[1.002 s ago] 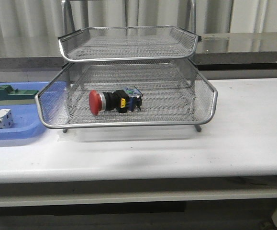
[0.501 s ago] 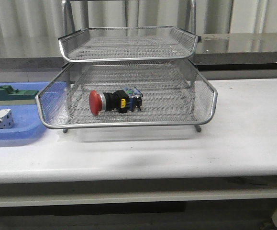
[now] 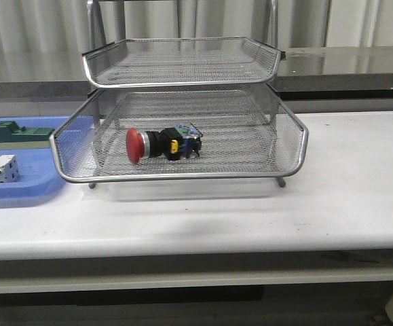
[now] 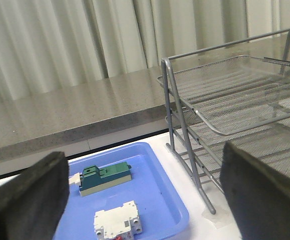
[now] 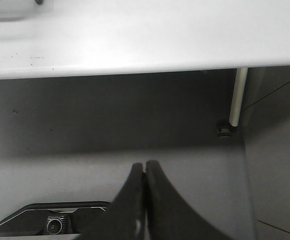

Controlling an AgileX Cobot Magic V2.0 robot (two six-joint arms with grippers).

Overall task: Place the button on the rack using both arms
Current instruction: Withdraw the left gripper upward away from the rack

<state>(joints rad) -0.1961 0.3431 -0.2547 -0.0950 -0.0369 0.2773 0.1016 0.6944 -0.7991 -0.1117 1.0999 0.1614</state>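
1. Button (image 3: 161, 144) lies on its side in the pulled-out lower tier of the rack (image 3: 182, 178), red head toward the blue tray (image 3: 20, 189).
2. Left gripper (image 4: 145, 197) has its fingers spread wide, holding nothing, above the blue tray.
3. Right gripper (image 5: 145, 170) has its fingers pressed together, holding nothing, out past the table edge (image 5: 134, 65) over the floor.

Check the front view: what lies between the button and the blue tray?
Only the rack's mesh side wall separates the button from the blue tray.
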